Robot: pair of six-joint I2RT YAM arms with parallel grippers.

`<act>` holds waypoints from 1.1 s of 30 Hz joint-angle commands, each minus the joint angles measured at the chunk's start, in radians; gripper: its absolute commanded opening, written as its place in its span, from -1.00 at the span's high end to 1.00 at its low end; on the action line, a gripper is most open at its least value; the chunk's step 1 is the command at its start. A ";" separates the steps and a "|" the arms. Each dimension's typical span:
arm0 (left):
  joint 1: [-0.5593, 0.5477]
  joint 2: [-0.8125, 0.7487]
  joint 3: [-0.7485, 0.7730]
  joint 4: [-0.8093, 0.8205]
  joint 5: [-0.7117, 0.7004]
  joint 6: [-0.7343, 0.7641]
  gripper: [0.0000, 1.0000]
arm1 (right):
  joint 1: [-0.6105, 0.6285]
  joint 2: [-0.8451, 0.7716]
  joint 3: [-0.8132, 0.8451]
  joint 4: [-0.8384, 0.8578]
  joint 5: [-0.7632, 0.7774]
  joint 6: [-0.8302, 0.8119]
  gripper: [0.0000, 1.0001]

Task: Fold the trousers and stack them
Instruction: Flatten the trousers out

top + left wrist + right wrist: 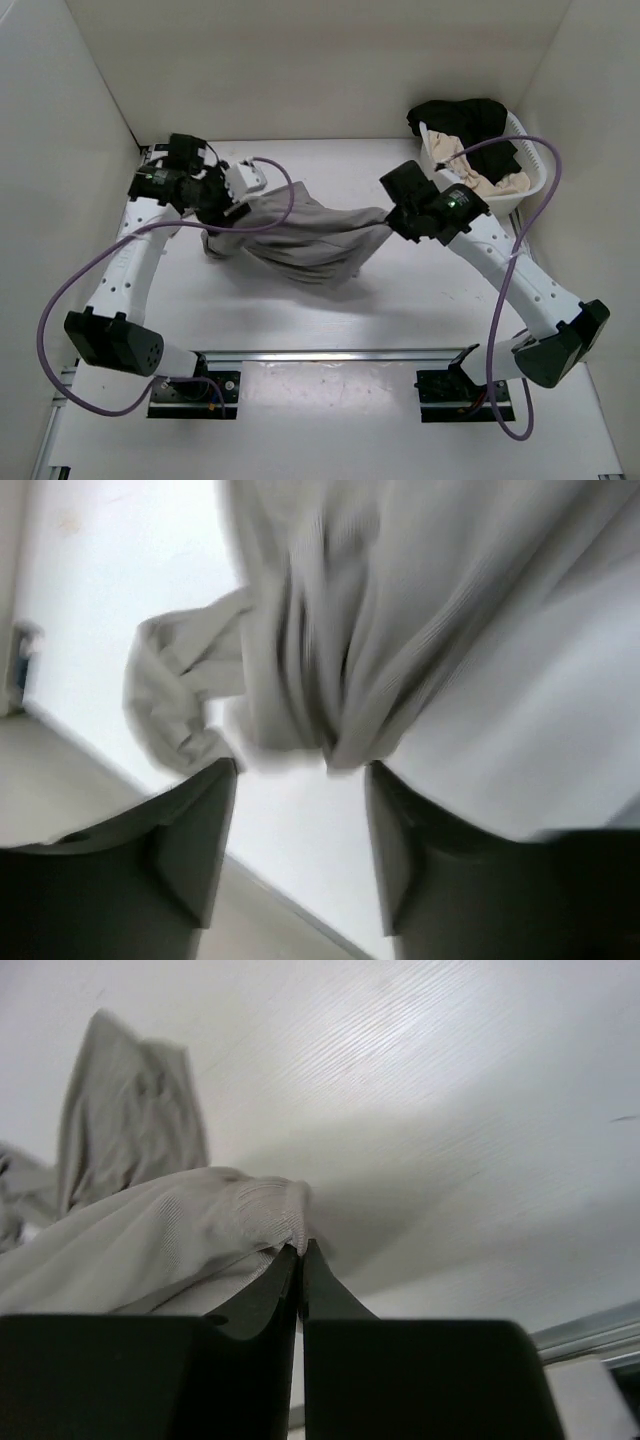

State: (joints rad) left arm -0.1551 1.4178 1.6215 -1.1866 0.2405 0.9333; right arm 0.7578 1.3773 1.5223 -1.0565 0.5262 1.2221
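Now the grey trousers (300, 240) stretch between my two arms, across the middle of the desk (400, 310).
My left jaws stand wide apart, cloth bunched at their tips; my right jaws are pinched tight on a fabric edge.

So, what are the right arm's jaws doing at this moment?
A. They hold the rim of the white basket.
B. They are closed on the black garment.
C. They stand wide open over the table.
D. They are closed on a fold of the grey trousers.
D: in the right wrist view the jaws are pressed together, with a fold of the trousers pinched at their tips.
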 commanded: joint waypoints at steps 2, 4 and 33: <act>-0.100 0.046 -0.202 -0.134 0.043 -0.056 -0.85 | -0.142 -0.027 0.087 -0.131 0.132 -0.119 1.00; -0.100 0.003 -0.286 -0.134 0.062 -0.021 -1.00 | -0.184 -0.027 0.116 -0.114 0.101 -0.171 1.00; 0.022 0.696 -0.189 0.488 -0.063 -0.094 -0.88 | -0.290 -0.199 -0.399 0.081 -0.055 -0.187 1.00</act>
State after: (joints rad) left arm -0.1146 2.0457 1.4597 -0.7486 0.1543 0.8402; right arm 0.4713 1.1999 1.1355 -0.9947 0.4713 1.0462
